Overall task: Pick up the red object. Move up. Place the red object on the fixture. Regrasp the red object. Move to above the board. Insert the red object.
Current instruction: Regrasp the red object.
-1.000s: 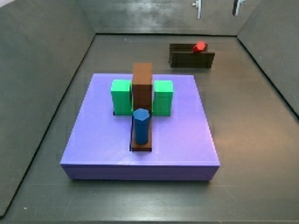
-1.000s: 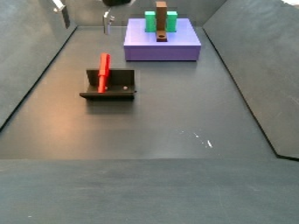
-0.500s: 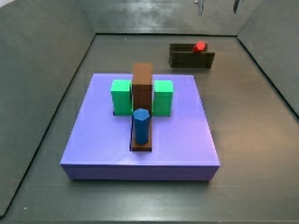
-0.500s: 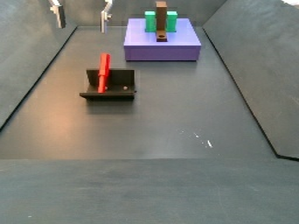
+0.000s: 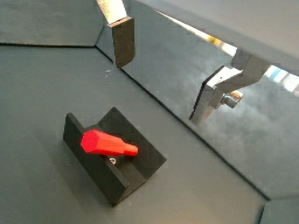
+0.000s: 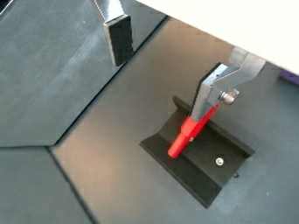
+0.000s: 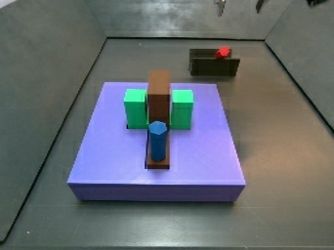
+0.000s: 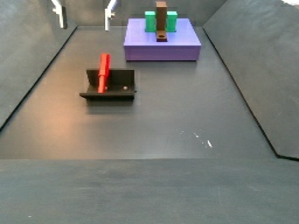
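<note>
Two silver fingers of the gripper [image 5: 176,74] stand apart, holding nothing, high above the fixture [image 5: 114,160] in both wrist views; the red object [image 5: 108,143] lies on it. Both side views show the red object [image 8: 104,72] propped on the fixture [image 8: 110,87], well apart from the board [image 7: 156,146], fingertips [image 8: 58,12] at the top edge.

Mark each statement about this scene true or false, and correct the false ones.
1. The red peg rests on the fixture. True.
2. The tool grips the red peg. False: its fingers are open, holding nothing, above the peg.
3. A blue cylinder stands on the purple board. True.
4. The fixture sits on the purple board. False: it stands on the grey floor, apart from the board.
</note>
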Controlling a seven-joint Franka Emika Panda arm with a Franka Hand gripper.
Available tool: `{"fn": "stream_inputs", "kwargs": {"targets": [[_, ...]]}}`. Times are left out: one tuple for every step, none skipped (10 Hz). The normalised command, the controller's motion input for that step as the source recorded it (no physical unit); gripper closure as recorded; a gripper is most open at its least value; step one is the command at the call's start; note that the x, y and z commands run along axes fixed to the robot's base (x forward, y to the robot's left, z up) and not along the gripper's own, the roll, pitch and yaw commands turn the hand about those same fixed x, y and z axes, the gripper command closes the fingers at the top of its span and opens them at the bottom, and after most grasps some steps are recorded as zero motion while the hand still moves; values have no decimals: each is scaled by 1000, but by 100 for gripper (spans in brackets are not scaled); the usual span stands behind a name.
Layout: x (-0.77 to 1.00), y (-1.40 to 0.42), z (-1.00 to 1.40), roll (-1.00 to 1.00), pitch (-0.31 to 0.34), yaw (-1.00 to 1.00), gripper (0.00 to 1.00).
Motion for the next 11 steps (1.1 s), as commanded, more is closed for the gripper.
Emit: {"fn": "stream_inputs", "kwargs": {"targets": [[0, -214, -266, 697, 0, 211, 0], [0, -174, -206, 411, 0, 131, 0], [0, -37, -9, 0, 0, 46, 0], [0, 0, 0, -9, 0, 0, 0], [0, -143, -106, 0, 0, 0, 0], [0, -306, -354, 100, -71, 0, 0], [0, -369, -371, 403, -66, 3, 0], [0, -280, -394, 906, 0, 0, 0], [134, -160, -200, 1000, 0, 29, 0], [323, -11, -43, 960, 11, 34, 0], [420, -91, -149, 797, 3, 54, 0]]}}
